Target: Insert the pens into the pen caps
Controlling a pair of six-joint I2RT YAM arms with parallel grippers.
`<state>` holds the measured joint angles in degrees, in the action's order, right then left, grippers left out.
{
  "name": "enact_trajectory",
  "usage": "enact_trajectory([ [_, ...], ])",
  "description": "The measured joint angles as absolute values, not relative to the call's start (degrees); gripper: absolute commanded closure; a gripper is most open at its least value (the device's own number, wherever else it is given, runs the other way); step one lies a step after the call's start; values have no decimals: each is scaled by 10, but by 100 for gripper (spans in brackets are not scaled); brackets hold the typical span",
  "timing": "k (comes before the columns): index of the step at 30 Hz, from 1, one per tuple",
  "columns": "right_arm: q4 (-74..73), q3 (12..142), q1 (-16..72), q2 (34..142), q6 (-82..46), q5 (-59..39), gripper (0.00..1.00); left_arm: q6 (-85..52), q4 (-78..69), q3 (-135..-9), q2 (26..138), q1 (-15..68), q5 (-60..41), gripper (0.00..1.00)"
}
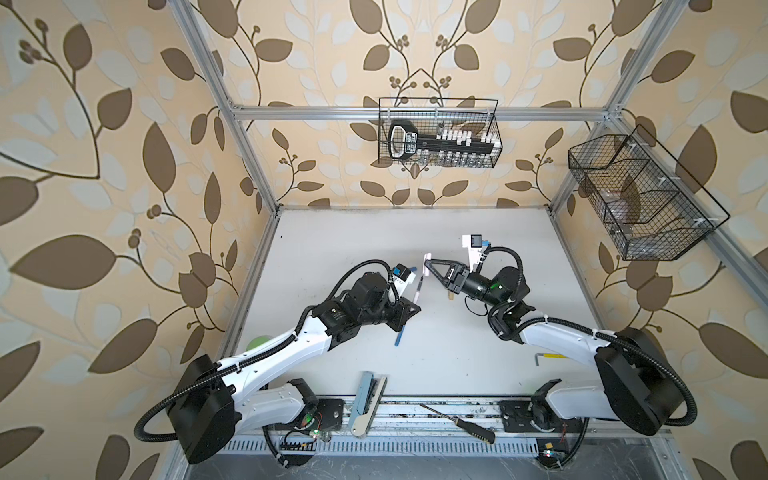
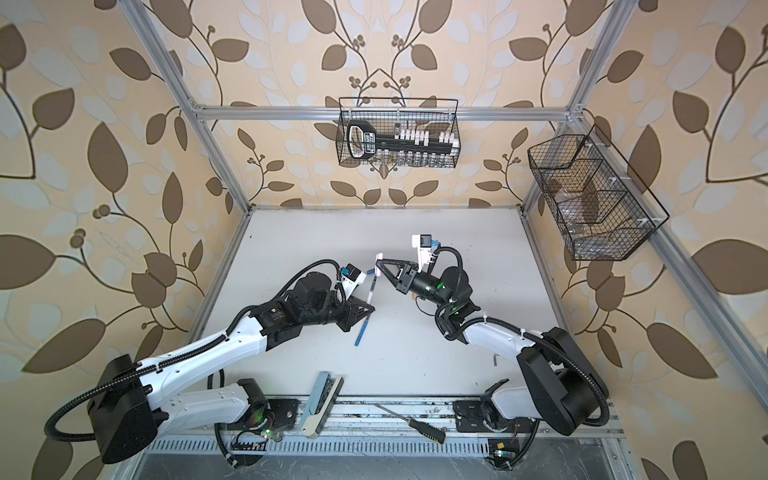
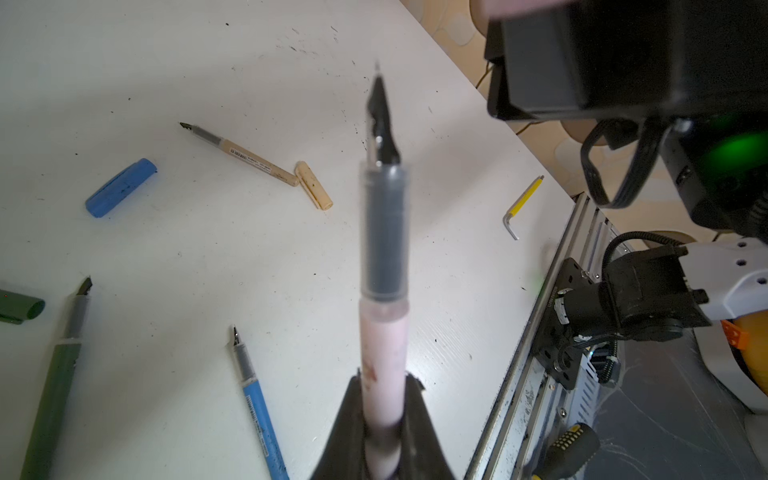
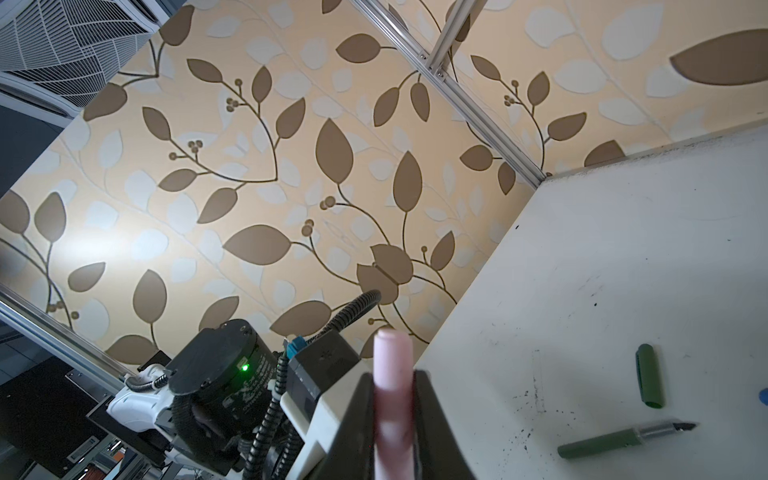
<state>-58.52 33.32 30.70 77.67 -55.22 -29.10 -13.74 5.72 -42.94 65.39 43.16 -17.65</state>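
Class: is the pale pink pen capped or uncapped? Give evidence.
Uncapped. The pink pen in the left gripper shows its bare dark tip; the pink cap is held by the right gripper.

In the left wrist view the slim pale pink pen (image 3: 384, 332) is blurred, its rear end hidden between the fingers of the left claw (image 3: 385, 384). The picture's edge cuts off the long dark green pen (image 3: 52, 395), the slim blue pen (image 3: 262, 415), the tube-shaped dark green cap (image 3: 20, 306) and the black-handled screwdriver (image 3: 569, 449). In the right wrist view the short pale pink cap (image 4: 390, 357) is blurred, one end sunk inside the right claw (image 4: 393, 374), and the blue cap (image 4: 764, 395) shows only a sliver. In both top views the left claw covers one end of the blue pen; in a top view the right arm (image 2: 498, 343) hides the yellow sleeve of the L-shaped metal hex key (image 2: 495, 360).
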Motion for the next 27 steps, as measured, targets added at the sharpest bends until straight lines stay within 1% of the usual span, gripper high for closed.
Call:
enact_trajectory([
  [4, -571, 333, 308, 774, -539, -281, 83, -137, 55, -429, 654, 432, -178, 94],
  [12, -555, 334, 307, 766, -524, -267, 83, -120, 27, -427, 654, 438, -177, 94],
  [15, -526, 339, 310, 739, -507, -258, 83, -107, 4, -411, 647, 447, -166, 94],
  [19, -439, 365, 328, 679, -448, -218, 81, -93, -17, -391, 630, 451, -159, 94],
  [22, -413, 376, 336, 648, -420, -199, 81, -89, -31, -390, 620, 451, -159, 94],
  [27, -401, 376, 338, 649, -409, -186, 81, -88, -51, -390, 607, 451, -160, 94],
])
